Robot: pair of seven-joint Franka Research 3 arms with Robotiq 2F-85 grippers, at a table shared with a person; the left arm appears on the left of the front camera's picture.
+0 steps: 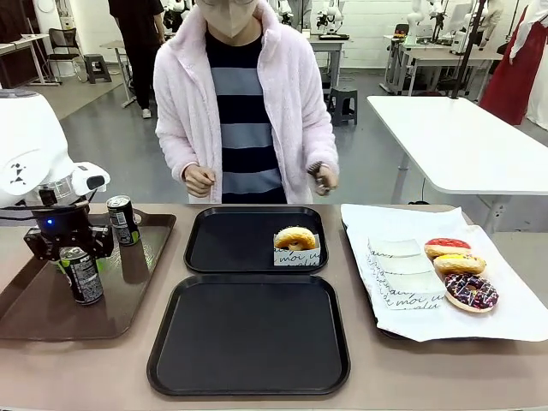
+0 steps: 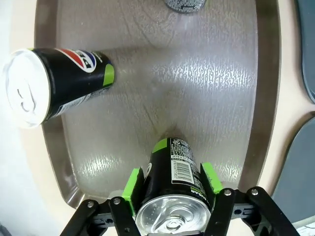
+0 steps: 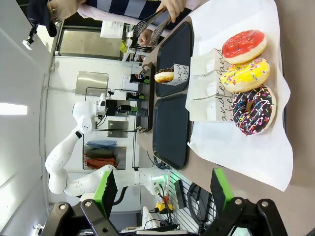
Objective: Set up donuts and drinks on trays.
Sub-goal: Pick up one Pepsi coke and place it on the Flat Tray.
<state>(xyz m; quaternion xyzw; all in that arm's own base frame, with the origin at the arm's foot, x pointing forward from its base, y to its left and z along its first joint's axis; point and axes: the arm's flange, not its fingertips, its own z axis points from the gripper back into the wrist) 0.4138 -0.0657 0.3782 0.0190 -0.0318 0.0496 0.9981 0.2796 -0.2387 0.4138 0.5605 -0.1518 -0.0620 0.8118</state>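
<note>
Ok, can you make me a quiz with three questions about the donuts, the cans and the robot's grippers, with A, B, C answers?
1. Where is the glazed donut in its box?
A) on a shelf
B) on the far black tray
C) in a bowl

2. How many donuts lie on the white paper?
A) one
B) three
C) six

3. What is the left gripper doing?
A) open and empty
B) shut on a spoon
C) shut on a can

Answers:
1 B, its box sits on the right part of that tray.
2 B, there is a red-iced donut, a yellow-iced donut and a chocolate sprinkled donut.
3 C, its green pads press on both sides of the can.
</note>
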